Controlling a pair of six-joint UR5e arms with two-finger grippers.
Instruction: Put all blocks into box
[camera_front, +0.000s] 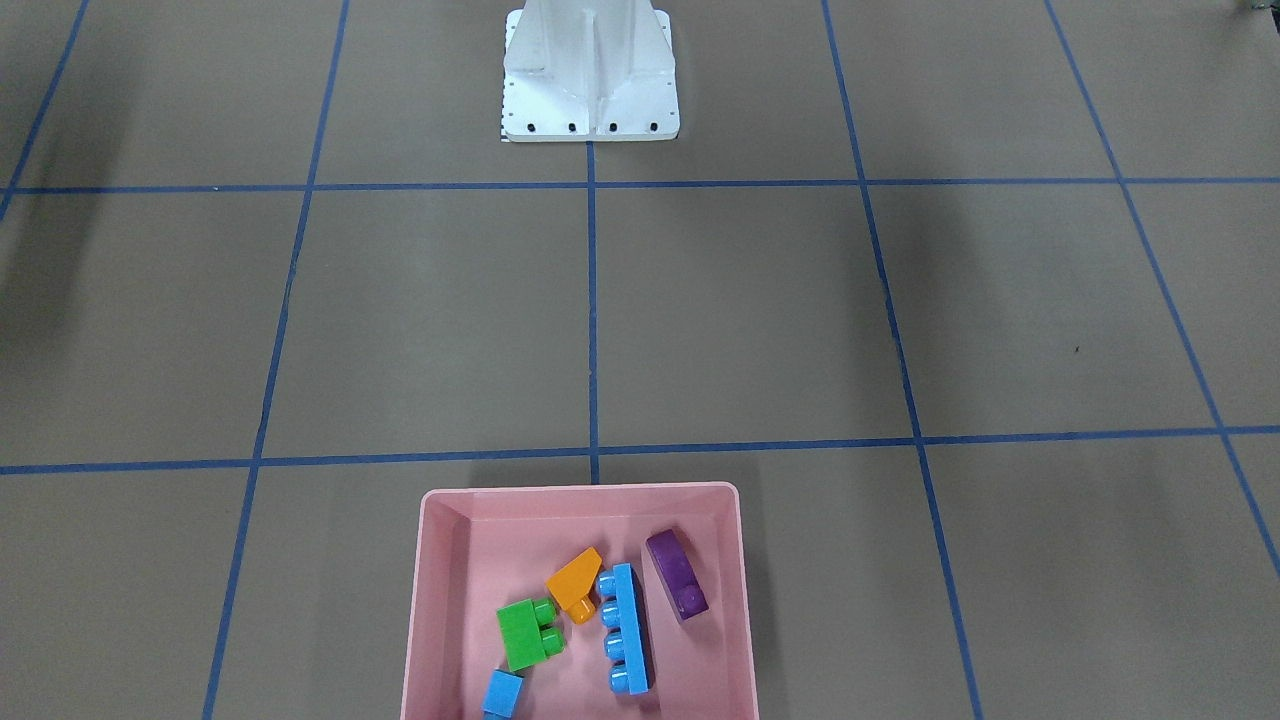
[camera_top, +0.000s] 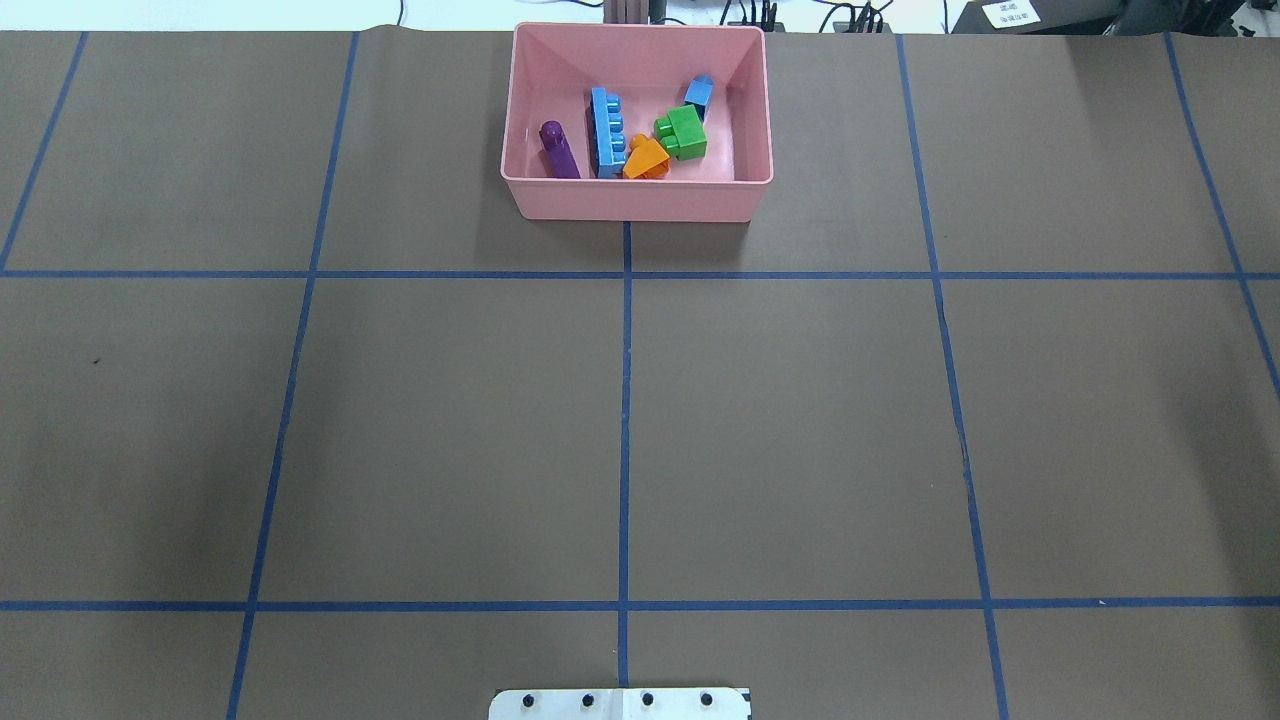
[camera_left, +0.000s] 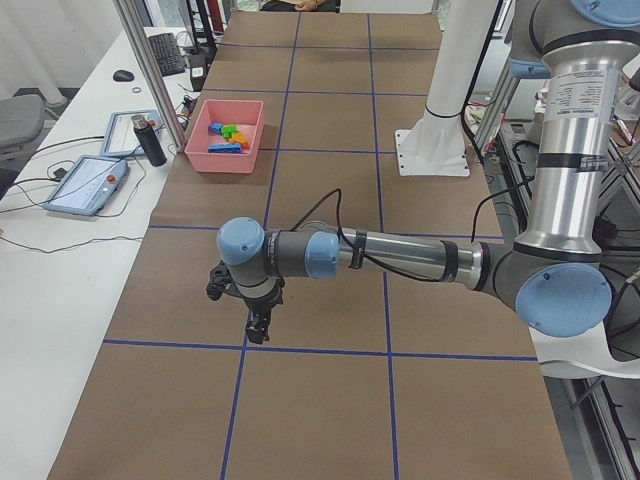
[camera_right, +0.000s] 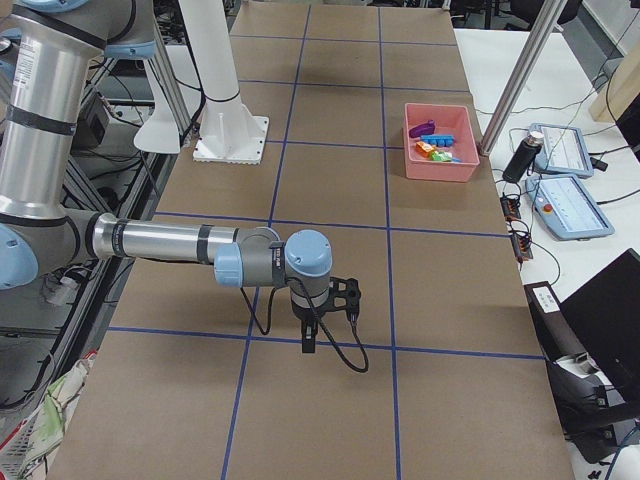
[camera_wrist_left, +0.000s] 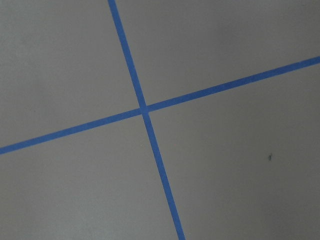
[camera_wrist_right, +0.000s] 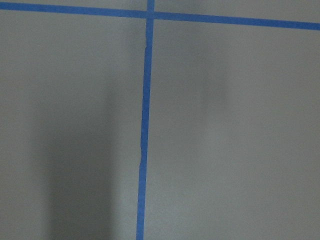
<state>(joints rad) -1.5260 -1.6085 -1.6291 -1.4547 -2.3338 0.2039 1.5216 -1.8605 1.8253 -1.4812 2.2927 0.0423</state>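
A shallow pink box sits at the far edge of the table from the robot, on the centre line of blue tape. All five blocks lie inside it.

Seen from overhead, the purple brick lies alone toward the box's left side. Just to its right is the long blue four-stud brick, tipped on its side with the studs pointing right. The orange sloped brick rests against the near end of that long brick. The green two-stud brick is just right of the orange one; I cannot tell whether they touch. The small blue single-stud brick lies just beyond the green one, toward the far right corner.

The table is covered in brown paper marked with a grid of blue tape. The white metal base of the robot stands at the near edge, in line with the box.

Both arms reach out low and level, well apart from the box. From the left end of the table I see the left gripper pointing straight down near a tape crossing. From the right end, the right gripper hangs the same way. I cannot tell how wide the fingers of either gripper stand. Each wrist camera shows only brown paper and tape lines.

A white bench beside the table holds a tablet-like control pendant, a dark bottle and a keyboard.
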